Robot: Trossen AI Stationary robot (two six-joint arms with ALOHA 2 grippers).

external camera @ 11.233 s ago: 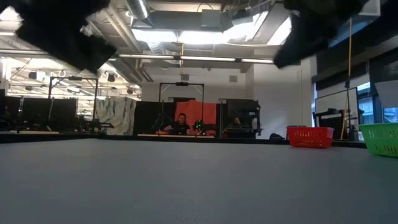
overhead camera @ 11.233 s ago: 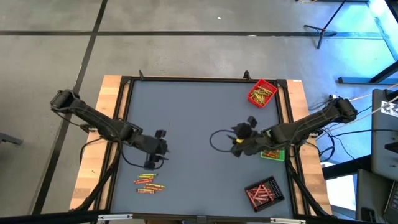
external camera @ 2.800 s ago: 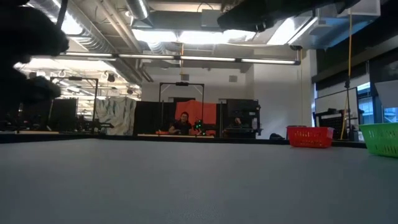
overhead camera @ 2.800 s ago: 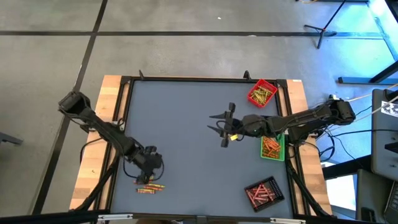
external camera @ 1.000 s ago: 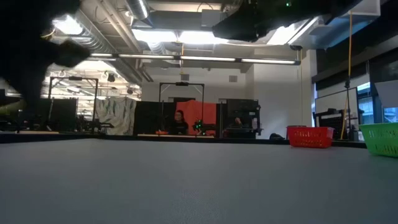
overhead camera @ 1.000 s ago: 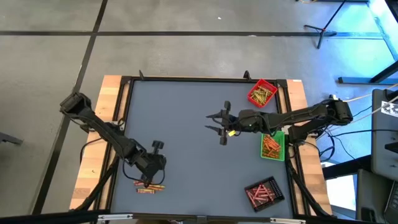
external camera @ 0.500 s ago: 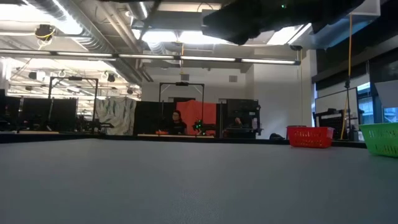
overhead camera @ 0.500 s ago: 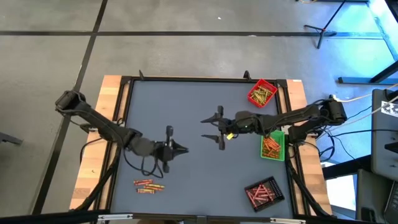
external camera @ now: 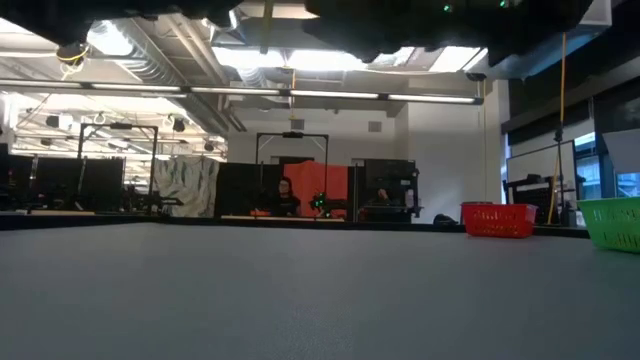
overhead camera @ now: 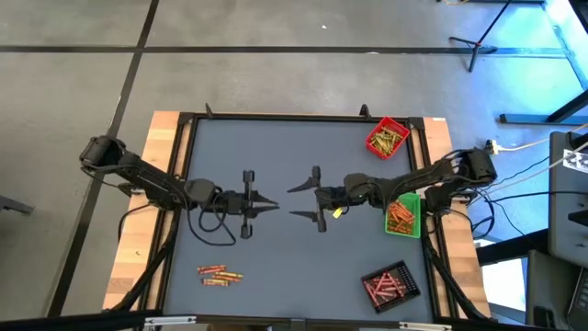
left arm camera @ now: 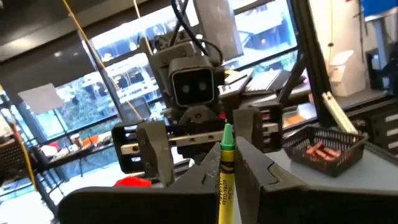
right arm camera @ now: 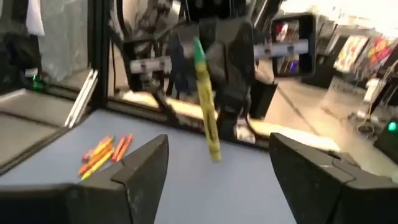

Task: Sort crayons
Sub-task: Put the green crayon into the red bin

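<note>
My left gripper [overhead camera: 268,203] hangs level over the table's middle, pointing at the right edge, shut on a yellow-green crayon [left arm camera: 224,171]. The same crayon [right arm camera: 206,99] shows in the right wrist view, standing nearly upright. My right gripper [overhead camera: 296,201] faces it from the right, a short way off, open and holding nothing; its fingers [right arm camera: 146,168] frame the crayon from a distance. Several loose crayons [overhead camera: 219,273] lie flat on the table near the front left. My left gripper pinches the crayon's paper-wrapped shaft [left arm camera: 222,186] between its two fingers. The fingers come level from the table's left and lie across the crayon. The crayon is lifted clear, slightly tilted, its green tip [left arm camera: 227,130] above the fingers and its lower end [right arm camera: 214,155] below them.
A red tray [overhead camera: 387,138] with yellowish crayons stands at the far right. A green tray [overhead camera: 401,214] with orange ones sits at the right edge under the right arm. A black tray [overhead camera: 390,284] with red ones is near the front right.
My left gripper has risen from the loose crayons and swung toward the table's middle, tipping from pointing down to level, with the crayon in its fingers. My right gripper has come toward the left gripper, risen a little, and its fingers stand wider apart.
</note>
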